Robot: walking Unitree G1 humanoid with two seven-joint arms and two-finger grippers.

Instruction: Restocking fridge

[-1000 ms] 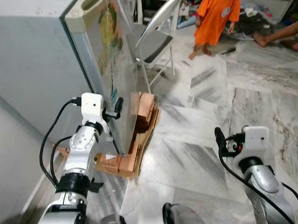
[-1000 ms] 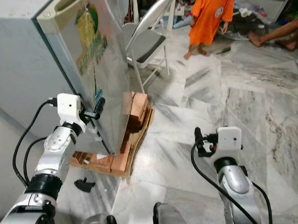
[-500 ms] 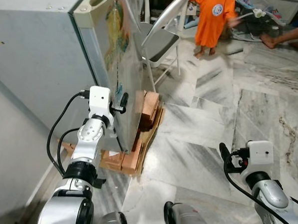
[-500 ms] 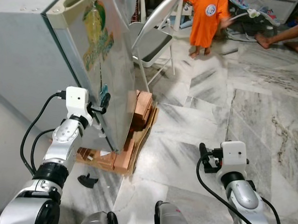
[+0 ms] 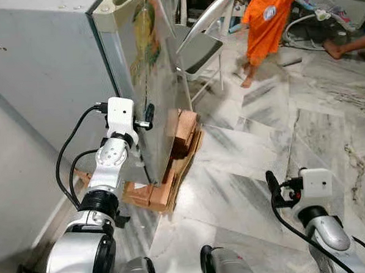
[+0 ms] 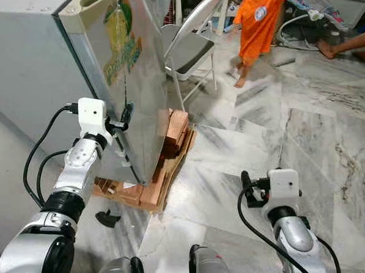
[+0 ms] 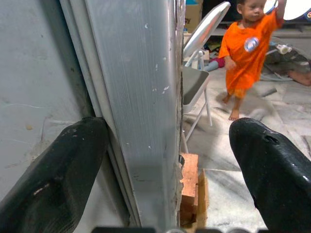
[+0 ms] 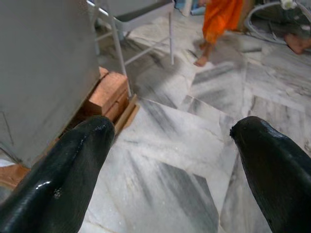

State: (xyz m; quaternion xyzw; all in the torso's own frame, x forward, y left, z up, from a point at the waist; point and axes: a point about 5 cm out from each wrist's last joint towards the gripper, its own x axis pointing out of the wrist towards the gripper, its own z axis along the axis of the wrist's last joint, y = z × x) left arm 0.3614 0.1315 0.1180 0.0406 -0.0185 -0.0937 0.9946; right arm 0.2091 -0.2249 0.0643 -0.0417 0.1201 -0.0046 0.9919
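The grey fridge (image 5: 44, 70) stands at the left, its door (image 5: 145, 71) carrying a green and yellow sticker. My left gripper (image 5: 147, 116) is raised against the door's side edge. In the left wrist view the door edge (image 7: 146, 97) runs between my two spread fingers (image 7: 58, 174), so the left gripper (image 7: 170, 141) is open and holds nothing. My right gripper (image 5: 272, 187) hangs low over the marble floor at the right, also open, with bare floor between its fingers (image 8: 272, 165).
The fridge rests on red bricks (image 5: 182, 127) and wooden boards (image 5: 155, 196). A folding chair (image 5: 202, 44) stands just beyond the door. A child in orange (image 5: 268, 25) walks behind it, and another person's limb (image 5: 349, 42) lies at far right. A small black part (image 6: 107, 219) lies on the floor.
The camera has shifted slightly. My left gripper has closed in on the door edge. The child has stepped a little closer. The right arm is about where it was.
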